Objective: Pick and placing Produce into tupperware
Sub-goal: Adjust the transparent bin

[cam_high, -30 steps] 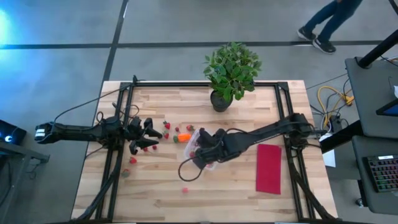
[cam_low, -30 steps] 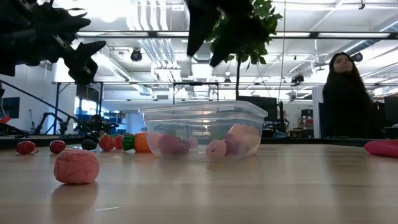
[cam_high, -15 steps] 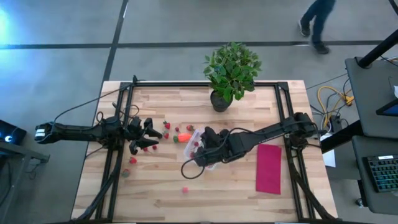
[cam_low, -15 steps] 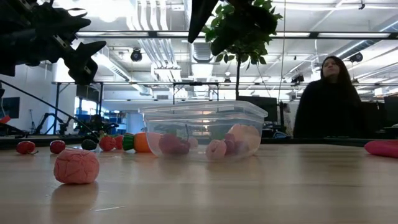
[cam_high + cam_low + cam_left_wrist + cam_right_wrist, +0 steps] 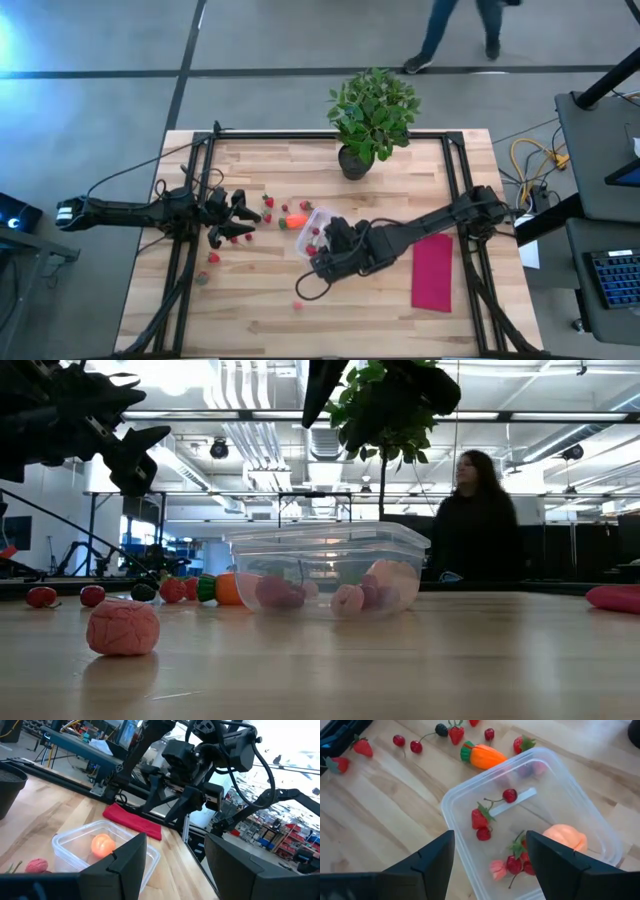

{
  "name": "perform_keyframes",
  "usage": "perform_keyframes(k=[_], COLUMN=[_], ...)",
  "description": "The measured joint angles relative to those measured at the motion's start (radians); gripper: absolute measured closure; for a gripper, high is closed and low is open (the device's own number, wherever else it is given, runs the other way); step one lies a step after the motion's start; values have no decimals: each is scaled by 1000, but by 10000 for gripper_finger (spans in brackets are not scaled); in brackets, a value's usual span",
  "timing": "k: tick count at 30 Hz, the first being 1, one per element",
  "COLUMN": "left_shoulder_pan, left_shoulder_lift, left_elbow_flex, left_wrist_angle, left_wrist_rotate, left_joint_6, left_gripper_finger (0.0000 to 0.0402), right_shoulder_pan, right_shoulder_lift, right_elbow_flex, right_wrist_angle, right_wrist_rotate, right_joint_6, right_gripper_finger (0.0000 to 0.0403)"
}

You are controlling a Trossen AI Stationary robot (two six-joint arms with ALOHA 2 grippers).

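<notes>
From above, my right gripper hangs over the near edge of the tupperware, which sits at mid-table. My left gripper waits over the scattered berries well to the container's left. The orange piece with green top lies just beside the container's left wall, long axis along the table's width — between my two grippers, about as near to one as the other. One pink piece lies alone toward the front edge, nearer my right gripper.

At table height the tupperware stands upright with pieces heaped inside; the bumpy pink piece sits well apart in front of it, and two red berries show far to one side.

My left wrist shows my own dark fingers spread and empty, and one round orange-pink fruit in the container.

My right wrist looks straight down into the tupperware — fingers apart, holding nothing. Inside I count that one fruit plus about seven small red or pink pieces; outside, the one orange piece and roughly eight small berries.
</notes>
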Motion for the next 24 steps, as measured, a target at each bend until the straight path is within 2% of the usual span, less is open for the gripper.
perform_keyframes(k=[20,24], left_shoulder_pan=[0,0], left_shoulder_lift=[0,0], left_elbow_flex=[0,0], left_wrist_angle=[0,0], left_wrist_rotate=[0,0], left_joint_6=[0,0], left_gripper_finger=[214,214], right_shoulder_pan=[71,70], right_shoulder_lift=[-12,-42], right_elbow_flex=[1,34], right_wrist_angle=[-25,2], right_wrist_rotate=[-19,-172], right_joint_6=[-34,-35], right_gripper_finger=[170,170])
